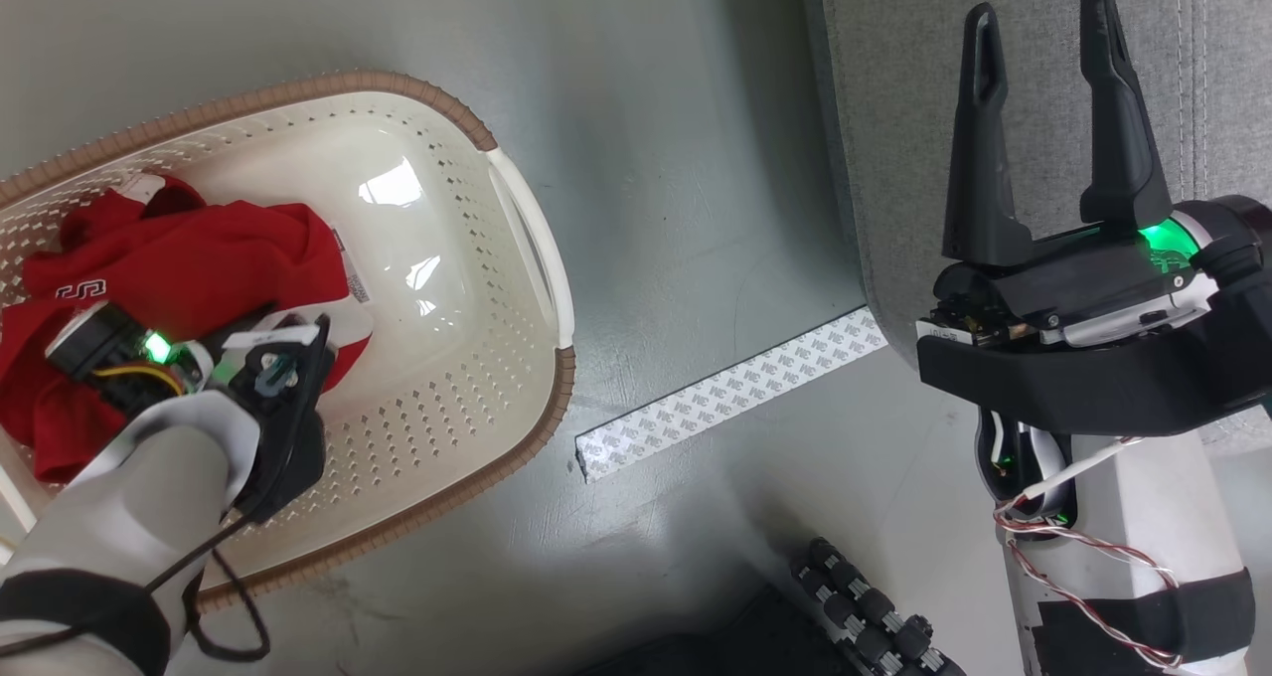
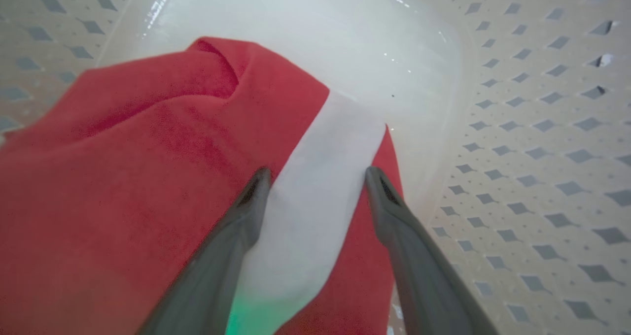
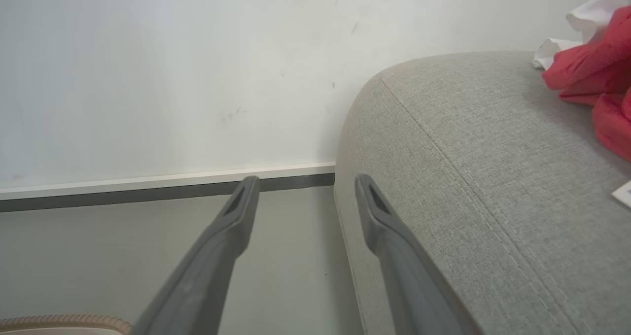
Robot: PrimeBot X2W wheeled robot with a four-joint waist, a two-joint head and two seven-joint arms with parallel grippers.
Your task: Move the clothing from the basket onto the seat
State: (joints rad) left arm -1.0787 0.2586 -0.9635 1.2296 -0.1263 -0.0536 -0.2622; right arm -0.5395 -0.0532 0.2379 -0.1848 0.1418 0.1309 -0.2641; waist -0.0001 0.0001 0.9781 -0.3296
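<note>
The cream basket [image 1: 397, 87] with its brown rim stands on the floor at the left. Red clothing [image 1: 199, 253] lies bunched in its left half, with letters showing on one fold. My left arm reaches down into it. My left gripper [image 2: 318, 177] is open, one finger on each side of the broad white stripe [image 2: 325, 143] of a red garment [image 2: 148, 152], tips at the fabric. My right gripper [image 1: 1040, 2] is open and holds nothing, raised by the left edge of the grey seat [image 1: 894, 109]. More red and white clothing [image 3: 591, 74] lies on the seat [image 3: 468, 152].
A strip of printed white tape [image 1: 725, 393] lies on the grey floor between basket and seat. My wheeled base [image 1: 865, 606] shows at the bottom. A pale wall [image 3: 172, 79] with a skirting board stands behind the seat. The basket's right half [image 2: 542, 152] is bare.
</note>
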